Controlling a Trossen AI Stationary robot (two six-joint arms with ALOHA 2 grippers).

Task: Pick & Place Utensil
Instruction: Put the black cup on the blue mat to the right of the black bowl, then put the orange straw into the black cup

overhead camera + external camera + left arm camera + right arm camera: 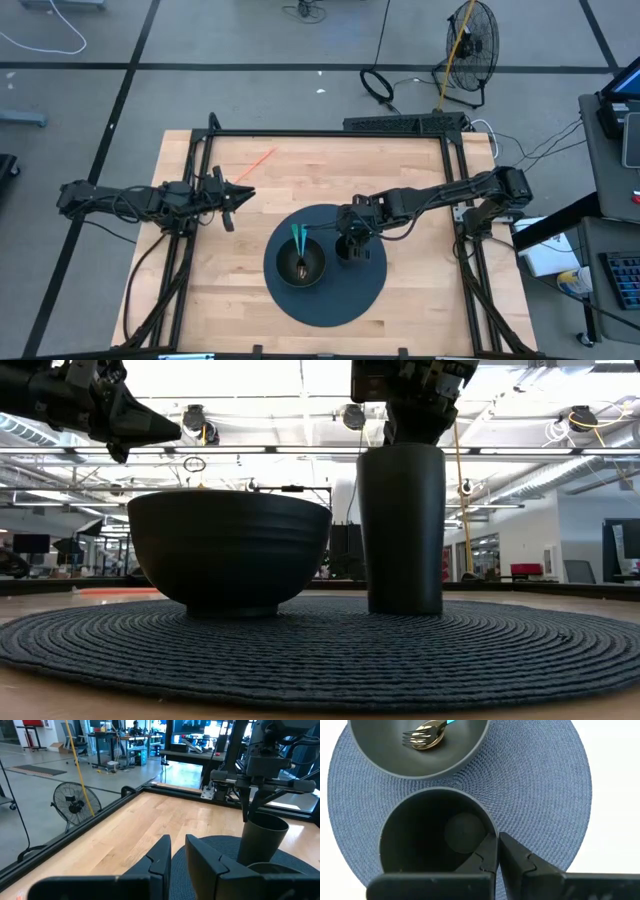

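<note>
Wood table [400, 180], round mat [370, 290]: right gripper [497, 851] shut on cup [438, 837] rim, steadying it beside bowl [300, 262]; fork [424, 735] inside. Left gripper [177, 854] near-closed, empty, parked.

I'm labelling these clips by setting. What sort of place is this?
Probably a robotics lab or workshop in an open-plan hall: a framed wooden table on a concrete floor, a floor fan with loose cables, and desks with monitors behind.
</note>
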